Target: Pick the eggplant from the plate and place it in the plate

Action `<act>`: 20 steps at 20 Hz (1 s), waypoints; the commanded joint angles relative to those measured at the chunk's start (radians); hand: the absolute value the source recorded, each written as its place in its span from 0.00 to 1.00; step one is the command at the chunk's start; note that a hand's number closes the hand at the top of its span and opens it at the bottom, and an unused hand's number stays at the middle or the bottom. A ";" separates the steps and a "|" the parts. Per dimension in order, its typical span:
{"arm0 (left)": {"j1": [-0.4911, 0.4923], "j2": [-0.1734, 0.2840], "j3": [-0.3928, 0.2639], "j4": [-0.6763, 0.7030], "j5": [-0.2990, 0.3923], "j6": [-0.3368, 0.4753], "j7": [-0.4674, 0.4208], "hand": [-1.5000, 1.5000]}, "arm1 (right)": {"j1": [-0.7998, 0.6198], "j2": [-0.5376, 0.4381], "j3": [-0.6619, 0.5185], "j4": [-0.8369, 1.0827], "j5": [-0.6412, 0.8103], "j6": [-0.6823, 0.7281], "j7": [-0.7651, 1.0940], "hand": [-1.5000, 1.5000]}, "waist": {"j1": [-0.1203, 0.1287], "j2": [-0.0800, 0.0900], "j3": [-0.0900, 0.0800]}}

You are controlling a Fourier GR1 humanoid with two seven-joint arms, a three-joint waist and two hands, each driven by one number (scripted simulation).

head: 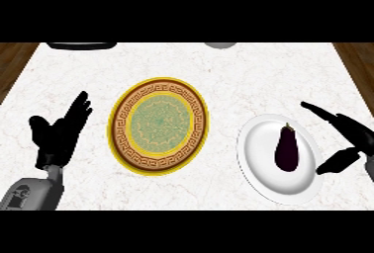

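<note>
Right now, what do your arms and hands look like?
Both hands are plain black, with slim fingers and a thumb: the left hand and the right hand. A grey forearm with dark cut-outs shows behind the left one. No cables or sleeves show.

Plates: two are sitting on the tabletop (pixel 219 69), a patterned yellow plate (pixel 159 124) near the middle and a white plate (pixel 257 148) at the right.
Eggplants: one eggplant (pixel 287 148) is lying on the white plate.
Robot hands: two are showing, the left robot hand (pixel 60 129) at the left edge with fingers up, and the right robot hand (pixel 346 141) beside the white plate, fingers and thumb spread.
Forearms: one grey forearm (pixel 30 192) is showing at lower left.
Objects at the far edge: two are being cut off by the view, one dark object (pixel 82 45) and one grey object (pixel 220 45); what they are cannot be told.
Tabletops: one is carrying everything.
</note>
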 commanded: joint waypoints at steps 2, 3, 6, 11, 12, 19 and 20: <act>0.046 -0.002 0.011 -0.073 -0.016 -0.009 0.023 0.50 | -0.026 0.046 0.035 0.034 0.111 0.001 0.071 0.00 | 0.004 0.000 0.000; 0.005 -0.010 0.020 -0.040 -0.025 -0.004 0.045 0.50 | -0.005 0.023 0.035 0.026 0.127 0.026 0.030 0.00 | -0.001 0.000 0.000; -0.051 -0.045 0.042 0.105 -0.054 -0.024 -0.062 0.50 | -0.060 0.056 0.030 0.017 0.158 0.068 0.102 0.00 | -0.004 0.002 0.000; -0.010 -0.044 0.049 -0.089 -0.054 -0.022 0.091 0.50 | -0.079 0.111 -0.004 0.118 0.231 0.072 0.072 0.00 | 0.005 0.001 0.001; 0.035 -0.029 0.070 -0.123 -0.043 -0.051 0.090 0.50 | -0.029 0.113 -0.011 0.010 0.232 0.086 0.129 0.00 | 0.000 -0.001 0.000; 0.004 -0.053 0.111 -0.057 -0.084 -0.081 0.076 0.50 | -0.041 0.149 -0.060 0.060 0.333 0.074 0.111 0.00 | -0.002 0.000 0.000; -0.020 -0.073 0.108 -0.010 -0.087 -0.076 0.032 0.50 | -0.138 0.212 -0.046 0.198 0.378 0.014 0.102 0.00 | 0.004 0.002 0.000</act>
